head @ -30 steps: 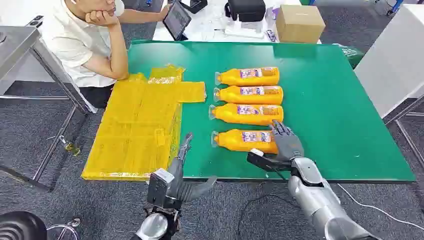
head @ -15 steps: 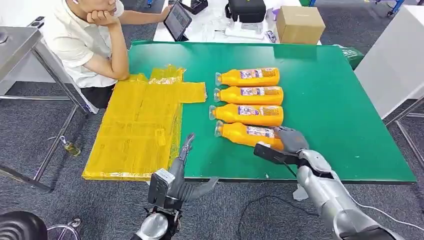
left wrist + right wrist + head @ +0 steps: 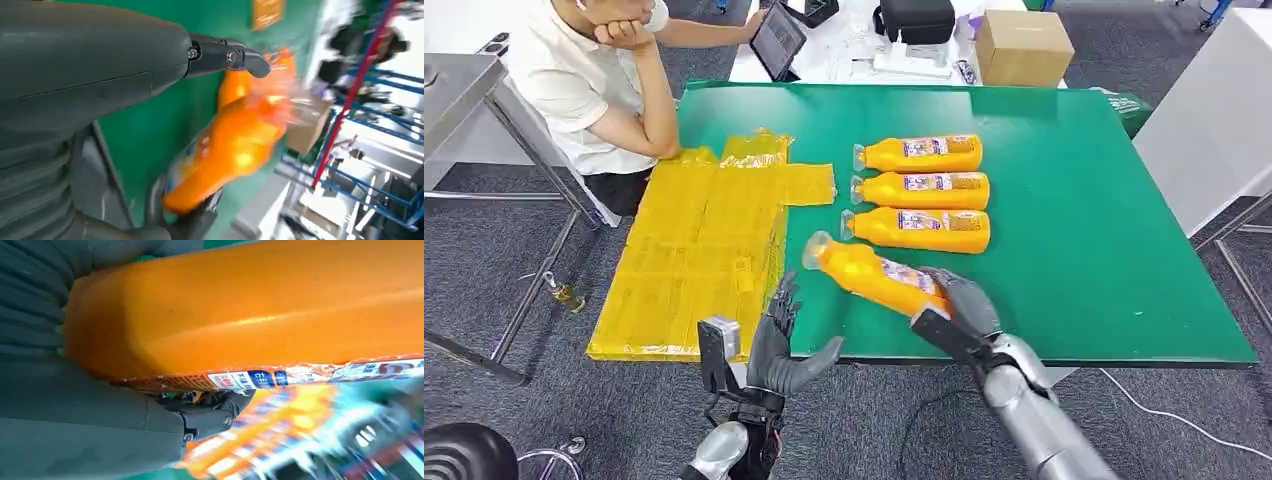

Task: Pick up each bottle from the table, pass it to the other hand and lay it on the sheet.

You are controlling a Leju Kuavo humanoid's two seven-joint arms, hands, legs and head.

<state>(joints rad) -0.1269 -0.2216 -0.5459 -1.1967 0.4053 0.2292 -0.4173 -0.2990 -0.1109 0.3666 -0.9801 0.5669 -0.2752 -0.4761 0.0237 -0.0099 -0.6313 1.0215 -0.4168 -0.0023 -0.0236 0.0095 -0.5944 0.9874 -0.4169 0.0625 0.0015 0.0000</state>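
- The flat green table [image 3: 1074, 200] stretches ahead of both hands, its near edge right by them.
- A crinkled yellow plastic sheet [image 3: 704, 250] lies just beyond the left hand, spread over the table's left end.
- A person in a white shirt [image 3: 584, 90] sits past the sheet, well apart from both hands, chin propped on one fist.
- Three orange plastic bottles [image 3: 919, 190] lie side by side in a row on the table, just beyond the right hand.
- The right hand [image 3: 959, 310] is clenched round the base of a fourth orange plastic bottle with a printed label [image 3: 874, 275], lifted off the table, tilted, its clear-capped neck pointing toward the left hand.
- The left hand [image 3: 779, 345] is released, fingers spread and upright, holding nothing, near the lifted bottle's neck without touching it.
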